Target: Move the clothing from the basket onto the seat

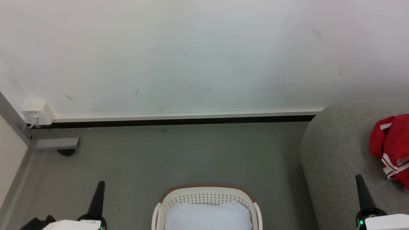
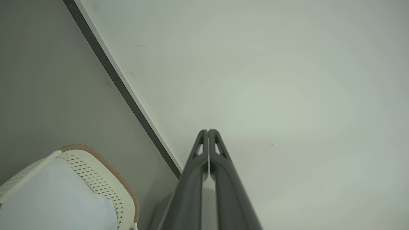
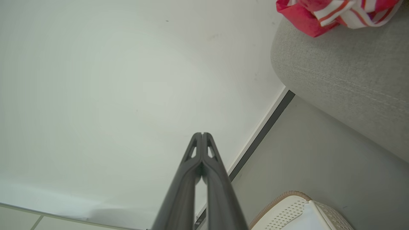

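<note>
The red clothing with white stripes lies in a heap on the grey seat at the right; the right wrist view has the clothing at the top right on the seat. The cream basket with a brown rim stands on the floor at bottom centre, with a pale bluish-white pad inside it and no red fabric visible in it. My left gripper points up at the lower left, shut and holding nothing. My right gripper points up beside the seat's front, also shut and holding nothing.
A white wall with a dark skirting strip runs behind the grey floor. A small white wall box and a grey frame stand at the left. Between the basket and the wall lies open floor.
</note>
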